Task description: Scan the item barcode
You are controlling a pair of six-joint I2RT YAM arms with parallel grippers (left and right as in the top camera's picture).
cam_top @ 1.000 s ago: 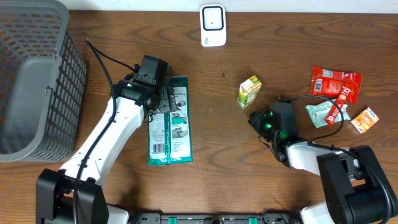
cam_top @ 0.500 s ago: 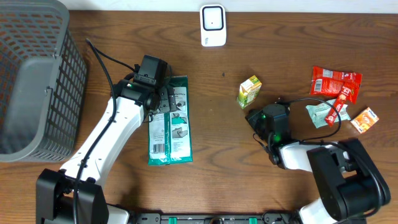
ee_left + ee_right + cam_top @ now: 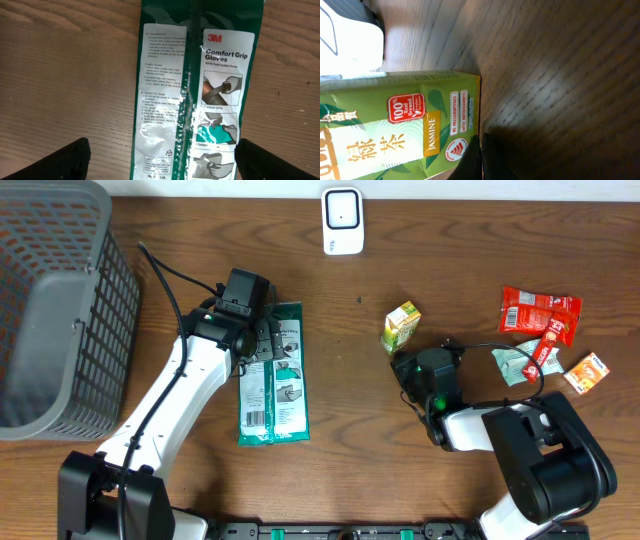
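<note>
A green 3M glove pack (image 3: 275, 385) lies flat on the wooden table, printed side up (image 3: 200, 90), with a barcode near its lower end. My left gripper (image 3: 263, 340) hovers over its upper part, open, its fingers (image 3: 70, 160) standing either side of the pack (image 3: 172, 162). A small white device (image 3: 342, 220) stands at the table's far edge. My right gripper (image 3: 407, 363) is shut on nothing, its tip (image 3: 480, 160) right beside the corner of a green jasmine tea carton (image 3: 400, 327) (image 3: 395, 130). I cannot tell whether it touches the carton.
A grey mesh basket (image 3: 60, 300) fills the far left. At the right lie red snack packets (image 3: 540, 310), a pale packet (image 3: 515, 363) and a small orange pack (image 3: 587, 372). A black cable loops from the right arm.
My right arm has slid left toward the tea carton, its gripper staying shut. The left arm and the glove pack have not moved.
</note>
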